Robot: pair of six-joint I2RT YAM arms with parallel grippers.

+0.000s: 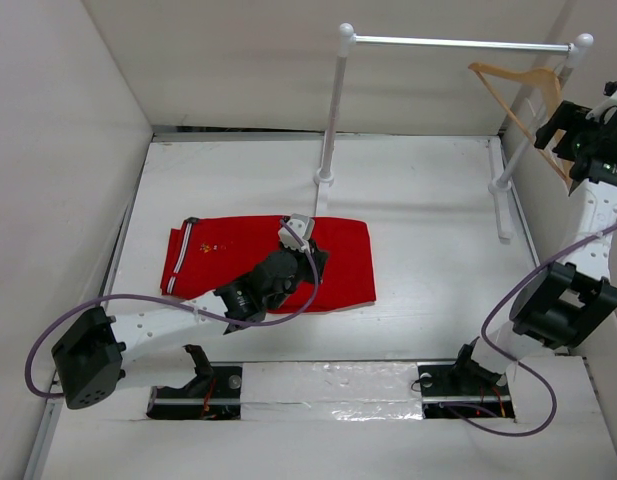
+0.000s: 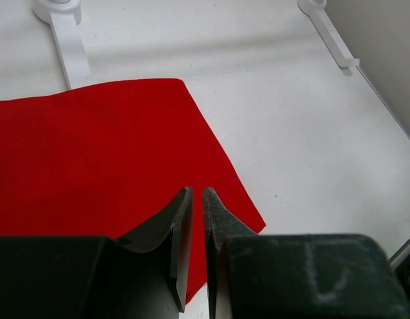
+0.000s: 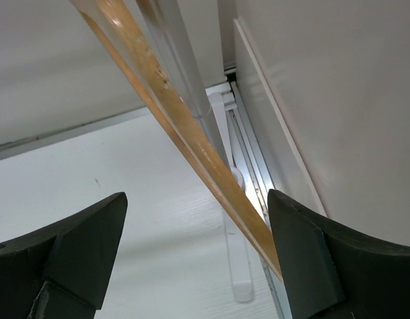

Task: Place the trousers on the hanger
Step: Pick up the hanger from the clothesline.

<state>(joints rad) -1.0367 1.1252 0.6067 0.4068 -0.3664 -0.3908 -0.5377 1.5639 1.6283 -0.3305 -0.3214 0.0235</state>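
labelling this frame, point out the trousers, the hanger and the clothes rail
trousers [image 1: 343,262], top external view, right half of the cloth
hanger [image 3: 193,156], right wrist view, middle of its wooden bar
clothes rail [image 1: 458,42], top external view, middle of its top bar

Overhead camera looks down; left wrist view close above shared trousers [image 1: 340,258]

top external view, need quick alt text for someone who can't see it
Red trousers lie flat on a white table, with the left end effector over their right half. At the back right, the right arm reaches up, its end effector at a wooden hanger that hangs on a rail.
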